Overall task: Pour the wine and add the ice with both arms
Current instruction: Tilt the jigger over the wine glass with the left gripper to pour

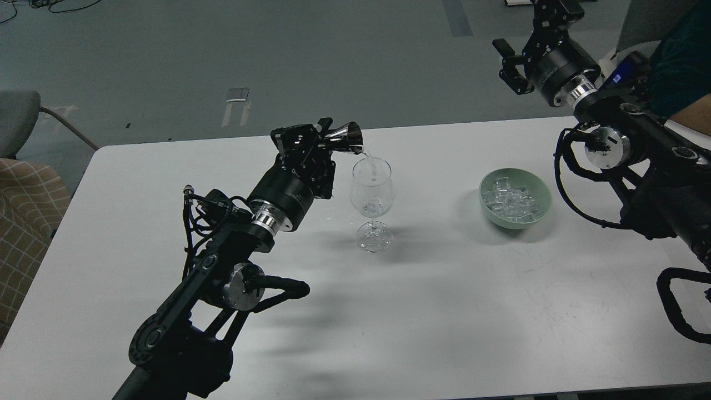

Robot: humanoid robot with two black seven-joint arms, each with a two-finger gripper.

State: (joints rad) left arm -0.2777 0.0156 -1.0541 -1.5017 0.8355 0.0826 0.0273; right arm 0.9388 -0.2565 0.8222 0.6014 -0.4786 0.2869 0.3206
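While the left gripper (325,136) clamps a small shiny metal jigger cup (345,138) between its black fingers, the cup lies tipped on its side with its wide mouth turned away from the jaws, toward the right. A thin clear stream falls from the cup's lip into the clear stemmed wine glass (372,194), which stands upright just below and to the right of those jaws on the white rectangular table (389,311); its round foot rests on the tabletop directly under the bowl of the glass. Small white lettering shows on the black body behind the left jaws, but it is too small to read. Well to the right of the left jaws, past the glass, sits a pale green round bowl (516,199) holding the ice (510,201), a heap of small clear glossy cubes, all inside the bowl. The right gripper (508,61) hangs high above the table's far edge, up and slightly left of the bowl, well apart from it; its two black fingers stand spread with nothing between them. Behind the right arm's wrist, at the frame's right edge, a blue-lit device (625,71) and a person's dark-sleeved arm (686,66) show.
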